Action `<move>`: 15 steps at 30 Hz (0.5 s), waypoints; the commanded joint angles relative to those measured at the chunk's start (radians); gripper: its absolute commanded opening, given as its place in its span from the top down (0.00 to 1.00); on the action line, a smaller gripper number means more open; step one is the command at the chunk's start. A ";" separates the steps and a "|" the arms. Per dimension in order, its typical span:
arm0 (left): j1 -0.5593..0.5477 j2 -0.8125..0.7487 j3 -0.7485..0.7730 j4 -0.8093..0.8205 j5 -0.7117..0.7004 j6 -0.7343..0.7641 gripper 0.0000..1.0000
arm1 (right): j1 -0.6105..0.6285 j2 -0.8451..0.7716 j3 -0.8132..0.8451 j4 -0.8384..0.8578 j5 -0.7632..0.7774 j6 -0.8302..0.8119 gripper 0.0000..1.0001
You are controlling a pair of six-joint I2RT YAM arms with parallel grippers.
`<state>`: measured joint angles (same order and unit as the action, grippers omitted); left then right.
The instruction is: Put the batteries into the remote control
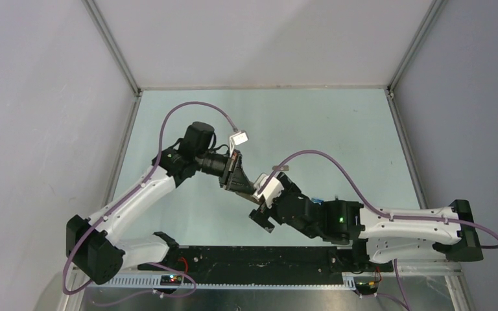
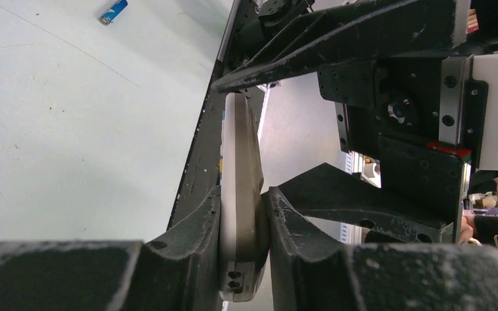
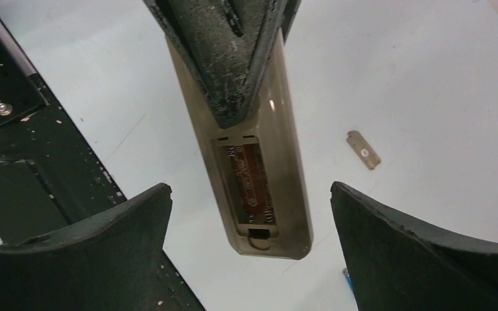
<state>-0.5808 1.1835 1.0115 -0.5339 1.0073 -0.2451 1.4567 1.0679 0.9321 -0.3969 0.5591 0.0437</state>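
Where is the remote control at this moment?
The remote control is centre-frame in the right wrist view, clamped by the left hand, between the right hand's open fingers.

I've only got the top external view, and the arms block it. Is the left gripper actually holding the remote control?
Observer: Yes. The left gripper is shut on the remote control, clamped across its front and back.
Operator: Is the battery slot uncovered?
Observer: Yes. The battery slot is open and faces the right gripper, whose jaws stand wide and touch nothing.
Operator: Where's the blue battery?
Observer: The blue battery lies loose on the table, apart from both grippers.
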 commanded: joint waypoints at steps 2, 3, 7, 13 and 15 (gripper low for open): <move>-0.005 0.014 0.005 0.022 0.048 -0.024 1.00 | -0.024 -0.014 0.040 0.020 0.039 -0.037 0.04; -0.004 0.024 0.008 0.022 0.053 -0.030 1.00 | -0.034 -0.013 0.038 0.013 0.021 -0.032 0.05; -0.005 0.038 0.015 0.022 0.066 -0.045 1.00 | -0.055 0.009 0.036 -0.005 -0.028 -0.034 0.08; 0.001 0.028 0.014 0.022 0.075 -0.040 1.00 | -0.059 0.050 0.030 0.013 -0.042 -0.039 0.13; 0.004 0.029 0.011 0.022 0.072 -0.041 1.00 | -0.060 0.055 0.030 0.022 -0.059 -0.059 0.15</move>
<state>-0.5804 1.2251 1.0115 -0.5343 1.0359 -0.2718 1.4010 1.1152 0.9321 -0.3996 0.5243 0.0204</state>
